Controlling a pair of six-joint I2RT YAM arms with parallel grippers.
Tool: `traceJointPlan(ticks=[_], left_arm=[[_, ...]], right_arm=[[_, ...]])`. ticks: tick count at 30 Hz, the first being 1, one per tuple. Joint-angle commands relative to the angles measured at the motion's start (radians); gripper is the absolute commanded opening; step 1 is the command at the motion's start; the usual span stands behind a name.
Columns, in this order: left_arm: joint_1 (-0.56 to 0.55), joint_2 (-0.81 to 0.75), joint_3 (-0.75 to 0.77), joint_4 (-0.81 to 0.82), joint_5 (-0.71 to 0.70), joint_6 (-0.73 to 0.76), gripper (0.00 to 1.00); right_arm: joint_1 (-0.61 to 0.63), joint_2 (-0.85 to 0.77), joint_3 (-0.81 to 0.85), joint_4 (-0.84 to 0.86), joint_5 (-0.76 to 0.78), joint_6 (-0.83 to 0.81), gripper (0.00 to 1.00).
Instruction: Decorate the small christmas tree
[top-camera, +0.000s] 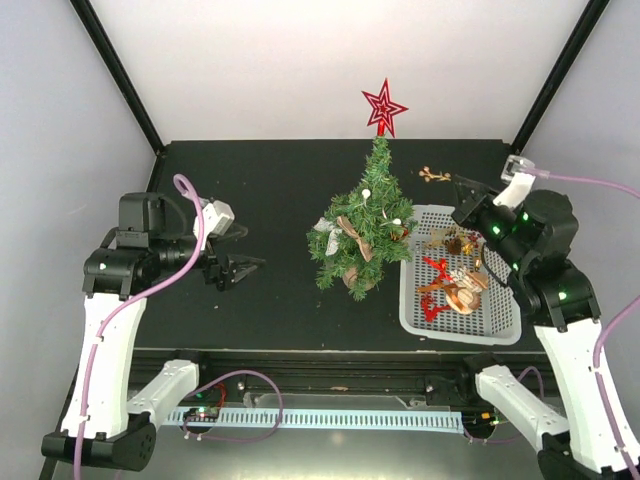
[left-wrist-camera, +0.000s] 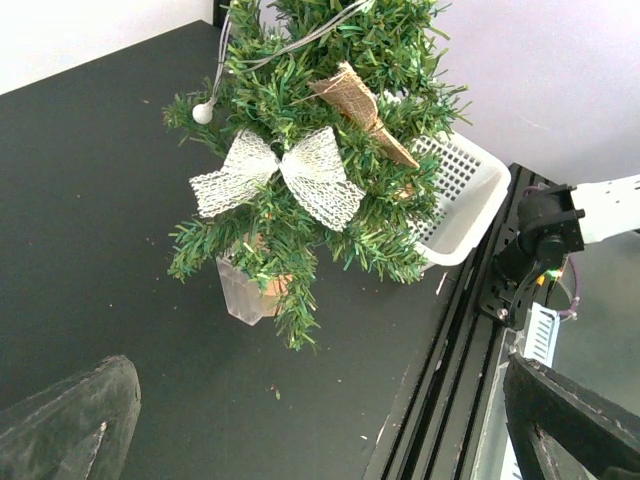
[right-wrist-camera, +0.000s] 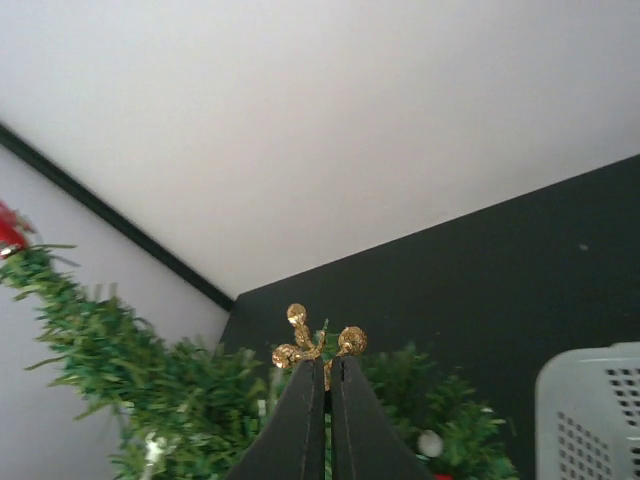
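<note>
Top external view: nearest, the white basket (top-camera: 410, 322) holding more ornaments (top-camera: 450, 285) sits at 4 o'clock from the small christmas tree (top-camera: 365, 225), just beside its branches. The left gripper (top-camera: 238, 268) hovers at the tree's 9 o'clock, jaws wide apart and empty. The tree stands mid-way across the counter (top-camera: 280, 180), wearing a mesh bow (left-wrist-camera: 280, 178), a burlap ribbon (left-wrist-camera: 360, 105) and a red star (top-camera: 383, 107). Farthest, at 2 o'clock, the right gripper (right-wrist-camera: 328, 368) is pinched together on a gold ornament (right-wrist-camera: 318, 340). This looks like the hanging step. Next, I judge, it must move toward 9 o'clock, settle the ornament on an upper branch, then release.
</note>
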Motion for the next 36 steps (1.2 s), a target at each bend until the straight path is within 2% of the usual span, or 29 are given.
traceJointPlan(ticks=[1, 6, 12, 17, 28, 36], left_arm=[[-0.005, 0.014, 0.001, 0.004, -0.015, 0.007, 0.99], [-0.005, 0.013, -0.007, 0.016, -0.013, 0.004, 0.99], [-0.004, 0.002, -0.015, 0.021, -0.011, 0.002, 0.99], [-0.005, -0.003, -0.029, 0.031, -0.010, 0.000, 0.99], [-0.005, 0.007, -0.033, 0.040, 0.002, 0.001, 0.99], [-0.005, 0.004, -0.037, 0.041, -0.003, -0.005, 0.99]], right_arm=[[0.088, 0.107, 0.089, -0.031, -0.028, -0.039, 0.01], [0.229, 0.222, 0.177, -0.071, 0.082, -0.051, 0.01], [0.235, 0.271, 0.169, -0.053, 0.143, -0.014, 0.01], [0.241, 0.295, 0.162, -0.040, 0.117, -0.012, 0.01], [0.401, 0.304, 0.151, -0.098, 0.211, -0.046, 0.01], [0.413, 0.214, 0.075, -0.131, 0.280, -0.034, 0.01]])
